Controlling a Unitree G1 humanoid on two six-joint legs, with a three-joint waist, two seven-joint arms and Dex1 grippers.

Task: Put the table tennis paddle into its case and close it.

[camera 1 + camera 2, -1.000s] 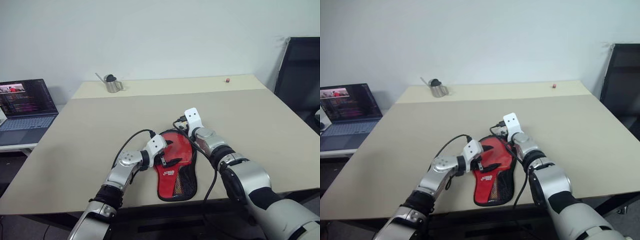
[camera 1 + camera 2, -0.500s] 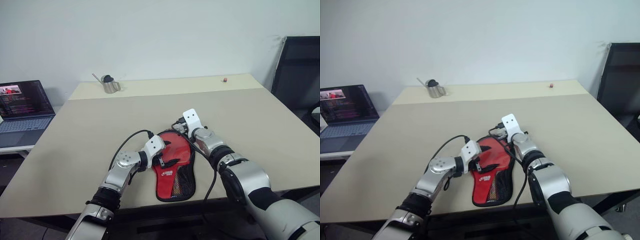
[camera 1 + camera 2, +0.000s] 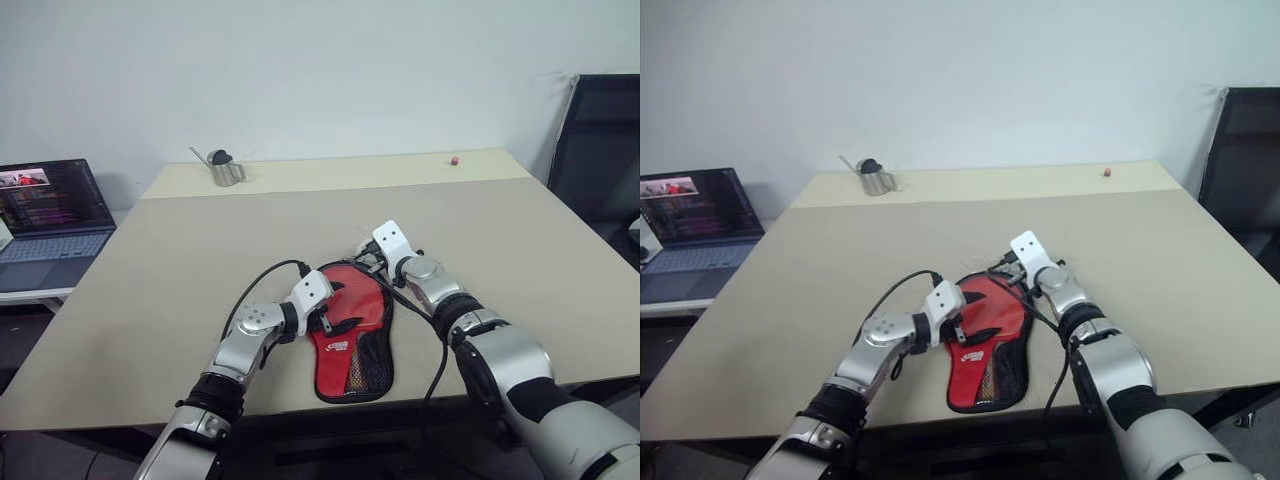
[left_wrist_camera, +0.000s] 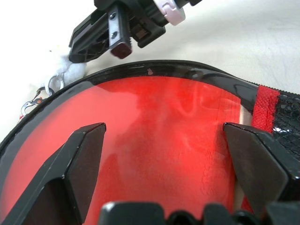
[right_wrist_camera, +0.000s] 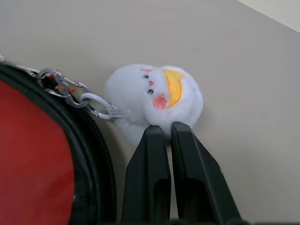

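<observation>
Place: an office or a lab room.
Table: large, plain beige top, with much free surface.
Laptop: open on a lower side desk to the left, its screen shows dark windows with text.
Chair: black, stands at the right side of the table.
Wall: plain white, with no decoration.
Metal pitcher: small, stands at the far edge of the table.

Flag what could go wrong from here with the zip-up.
1. Right gripper is shut on the white plush charm, not the metal zipper ring; pulling may only stretch the soft toy or slip off.
2. Left gripper hovers open over the case, so the case may slide.
</observation>
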